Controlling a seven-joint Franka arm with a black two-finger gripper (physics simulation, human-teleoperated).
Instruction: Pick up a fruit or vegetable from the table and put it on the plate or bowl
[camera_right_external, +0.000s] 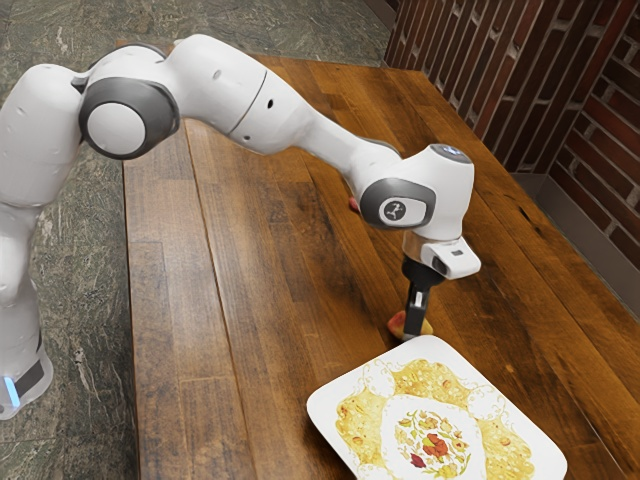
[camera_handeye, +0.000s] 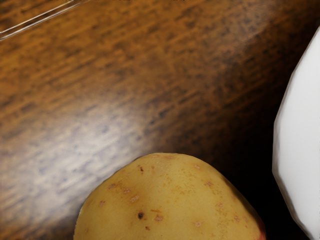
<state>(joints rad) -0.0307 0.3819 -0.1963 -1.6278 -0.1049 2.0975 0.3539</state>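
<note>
A yellow fruit (camera_right_external: 408, 325) with a reddish side and small brown specks sits at table level, just beyond the far edge of the plate (camera_right_external: 352, 400). My gripper (camera_right_external: 415, 318) points straight down and is shut on the fruit, its black fingers reaching onto the fruit's top. In the wrist view the yellow fruit (camera_handeye: 167, 200) looms directly under the hand, and the plate's white rim (camera_handeye: 300, 150) lies close beside it. The plate is white and squarish, with a yellow floral pattern.
The wooden table (camera_right_external: 250, 300) stretches wide toward the exterior view's left. A small red thing (camera_right_external: 352, 204) peeks out behind my forearm. A brick wall (camera_right_external: 560, 80) runs along the far right side.
</note>
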